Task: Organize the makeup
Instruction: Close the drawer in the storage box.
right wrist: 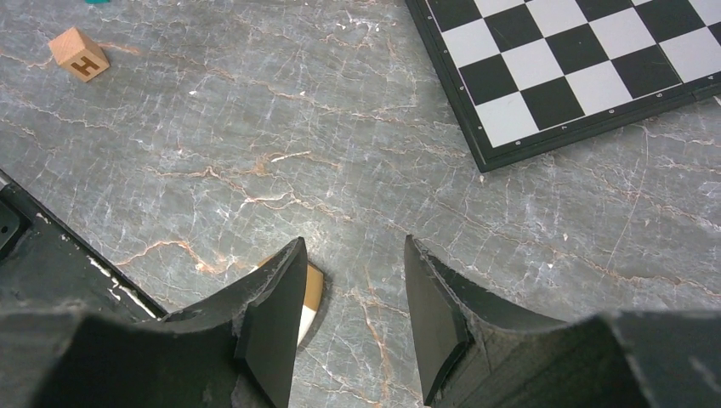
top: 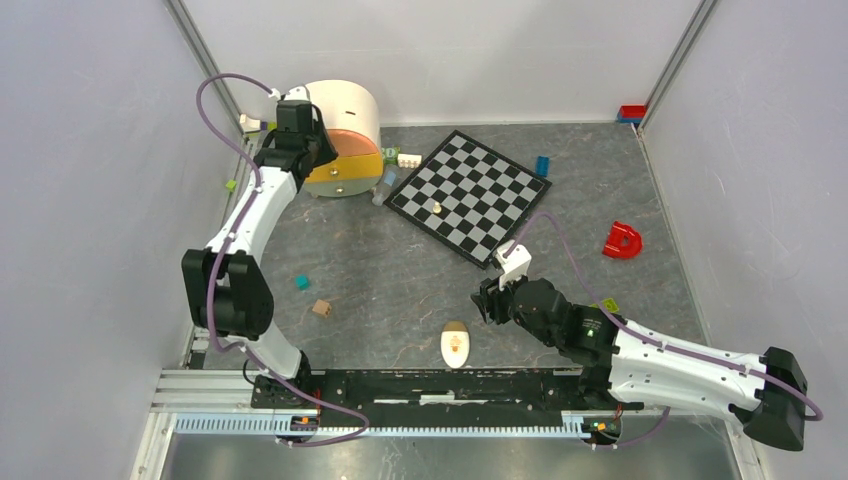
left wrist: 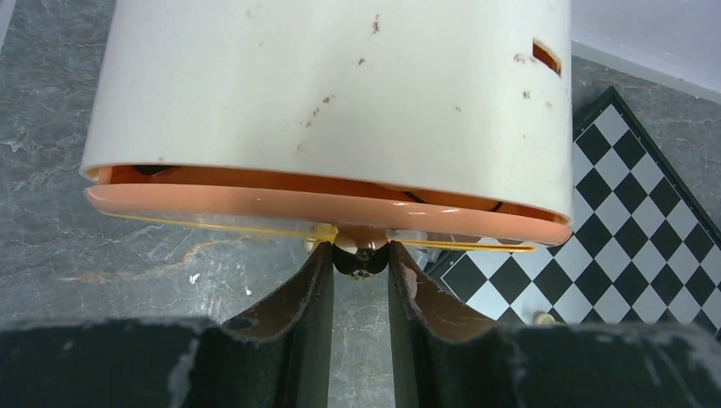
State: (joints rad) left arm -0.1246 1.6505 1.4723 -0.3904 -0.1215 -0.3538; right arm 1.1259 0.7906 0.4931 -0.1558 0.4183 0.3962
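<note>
The cream oval cosmetic (top: 455, 345) lies flat on the grey marbled desk (top: 400, 270), near its front edge and just beside the black rail (top: 440, 385) that carries the two arms. The right arm's jaws hang over the desk just beyond the oval. They stand well apart with nothing between them, and in the wrist view only a sliver of the oval (right wrist: 312, 293) shows past one finger.

To the left of the oval, a little way off, sit a small wooden cube stamped with an H (top: 321, 308) and a small teal cube (top: 301, 282). The black-and-grey chessboard (top: 470, 195) lies behind them at an angle. A red horseshoe-shaped piece (top: 622, 241) is off to the right.

In the far left corner stands a tall white round case (top: 345, 110) with a peach tier (top: 352, 145), a yellow drawer and a grey-green base. The left arm's jaws are drawn in tight on a small dark knob (left wrist: 361, 257) just under the peach rim. A few coloured toy bricks (top: 400, 158) lie beside the case.
</note>
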